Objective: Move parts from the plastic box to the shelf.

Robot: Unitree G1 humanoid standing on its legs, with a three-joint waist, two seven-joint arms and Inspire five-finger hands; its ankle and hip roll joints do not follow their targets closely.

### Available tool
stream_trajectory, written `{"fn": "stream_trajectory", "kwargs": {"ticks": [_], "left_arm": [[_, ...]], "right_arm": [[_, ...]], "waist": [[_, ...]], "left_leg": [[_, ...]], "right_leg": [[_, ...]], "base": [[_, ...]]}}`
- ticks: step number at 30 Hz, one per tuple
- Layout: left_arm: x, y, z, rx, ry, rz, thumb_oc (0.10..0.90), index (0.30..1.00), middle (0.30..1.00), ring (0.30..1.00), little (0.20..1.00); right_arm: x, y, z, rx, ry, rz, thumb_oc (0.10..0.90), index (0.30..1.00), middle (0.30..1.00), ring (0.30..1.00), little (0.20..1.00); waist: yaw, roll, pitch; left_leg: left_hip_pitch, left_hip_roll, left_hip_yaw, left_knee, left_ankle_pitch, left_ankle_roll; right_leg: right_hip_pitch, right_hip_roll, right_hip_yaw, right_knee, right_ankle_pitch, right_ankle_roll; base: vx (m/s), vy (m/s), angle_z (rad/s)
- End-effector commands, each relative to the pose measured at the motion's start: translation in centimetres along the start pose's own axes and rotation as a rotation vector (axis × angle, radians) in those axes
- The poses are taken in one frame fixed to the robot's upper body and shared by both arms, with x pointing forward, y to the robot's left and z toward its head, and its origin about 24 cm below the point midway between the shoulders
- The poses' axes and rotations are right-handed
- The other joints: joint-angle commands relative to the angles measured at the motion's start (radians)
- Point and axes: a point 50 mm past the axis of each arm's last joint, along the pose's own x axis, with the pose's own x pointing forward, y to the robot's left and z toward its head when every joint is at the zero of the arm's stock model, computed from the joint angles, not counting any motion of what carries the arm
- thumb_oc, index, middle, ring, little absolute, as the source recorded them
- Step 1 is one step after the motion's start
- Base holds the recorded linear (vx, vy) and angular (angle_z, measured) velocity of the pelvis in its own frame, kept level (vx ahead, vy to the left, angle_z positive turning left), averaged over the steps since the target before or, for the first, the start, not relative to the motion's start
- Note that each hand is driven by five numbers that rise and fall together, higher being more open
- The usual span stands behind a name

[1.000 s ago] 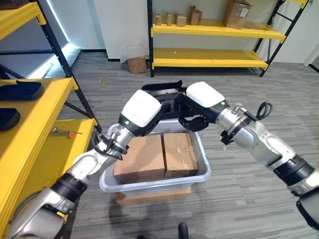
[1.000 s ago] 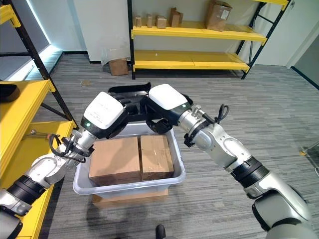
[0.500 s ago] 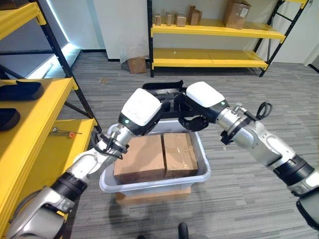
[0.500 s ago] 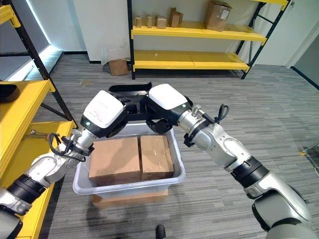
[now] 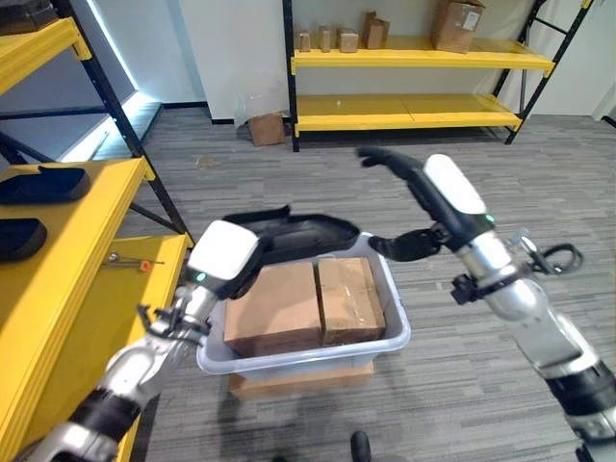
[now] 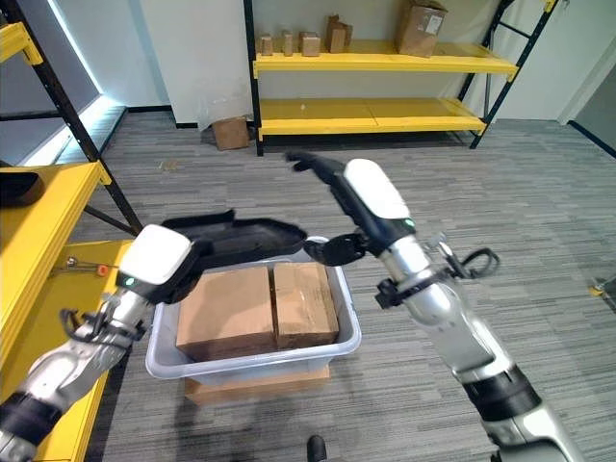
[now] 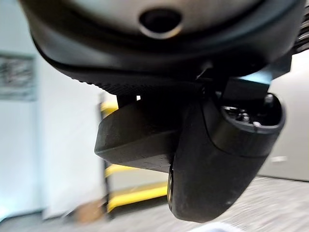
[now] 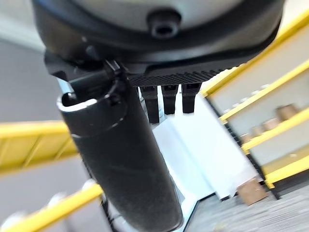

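A long black plastic part [image 5: 300, 234] hangs level above the back rim of the grey plastic box [image 5: 306, 358]. My left hand [image 5: 224, 258] is shut on its left end, and in the left wrist view the thumb [image 7: 217, 159] lies against the part [image 7: 135, 140]. My right hand [image 5: 445, 192] is raised to the right of the part and apart from it, open, with its fingers [image 5: 385, 156] stretched out and holding nothing. Two brown cardboard boxes [image 5: 313, 303] fill the grey box. The yellow shelf [image 5: 72, 255] stands at the left.
Two black parts [image 5: 38, 183] lie on the left shelf's upper board, with a small orange-tipped tool [image 5: 127, 260] on the lower board. A flat cardboard box [image 5: 298, 378] lies under the grey box. A far yellow rack [image 5: 404, 111] holds cardboard boxes.
My right hand has let go of the black part and swung up and to the right. The left hand has drawn back to the left and lower with the part in it.
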Motion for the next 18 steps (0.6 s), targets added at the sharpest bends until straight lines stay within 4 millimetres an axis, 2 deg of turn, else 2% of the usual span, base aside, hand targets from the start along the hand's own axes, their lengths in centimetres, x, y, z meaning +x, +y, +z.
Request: {"fn": "stream_trajectory", "kwargs": {"ticks": [1, 6, 11, 14, 18], "left_arm": [[1.4, 5.7, -3.3, 0.083, 0.083, 0.277, 0.4, 0.3, 0.3, 0.3, 0.3], [-2.2, 4.5, -4.3, 0.046, 0.208, 0.26, 0.4, 0.3, 0.3, 0.3, 0.3], [-4.6, 3.6, -3.8, -0.059, 0.301, 0.286, 0.4, 0.3, 0.3, 0.3, 0.3], [-5.6, 3.4, -3.3, -0.108, 0.323, 0.297, 0.4, 0.3, 0.3, 0.3, 0.3], [-6.3, 3.7, -2.7, -0.159, 0.334, 0.324, 0.4, 0.3, 0.3, 0.3, 0.3]], "right_arm": [[-0.3, -2.2, 1.8, 0.055, -0.114, -0.14, 0.9, 1.0, 1.0, 1.0, 1.0], [-3.9, -1.6, 0.2, 0.116, 0.019, -0.164, 0.9, 1.0, 1.0, 1.0, 1.0], [-6.1, -1.2, -0.8, 0.147, 0.111, -0.19, 0.9, 1.0, 1.0, 1.0, 1.0], [-6.0, -1.1, -0.9, 0.153, 0.116, -0.187, 0.9, 1.0, 1.0, 1.0, 1.0], [-5.0, -1.3, -0.1, 0.152, 0.054, -0.189, 0.9, 1.0, 1.0, 1.0, 1.0]], "waist": [[0.01, -0.007, -0.113], [0.011, 0.009, -0.102], [0.022, 0.027, -0.086], [0.037, 0.032, -0.074], [0.08, 0.047, -0.042]], "left_leg": [[0.048, 0.101, -0.089, -0.007, -0.042, -0.063], [0.04, 0.11, -0.097, -0.007, -0.029, -0.071], [0.024, 0.136, -0.113, 0.001, -0.003, -0.084], [0.009, 0.157, -0.128, 0.023, 0.018, -0.092], [-0.022, 0.194, -0.193, 0.06, 0.074, -0.115]], "right_leg": [[0.028, -0.108, 0.011, 0.028, -0.028, 0.12], [0.033, -0.099, 0.001, 0.028, -0.037, 0.113], [0.038, -0.075, -0.013, 0.03, -0.053, 0.096], [0.043, -0.056, -0.022, 0.034, -0.06, 0.077], [0.065, -0.015, -0.06, 0.049, -0.095, 0.045]], "base": [[-0.01, -0.035, 0.0], [-0.02, -0.049, 0.04], [-0.03, -0.082, 0.07], [-0.06, -0.147, 0.15], [-0.08, -0.17, 0.16]]}}
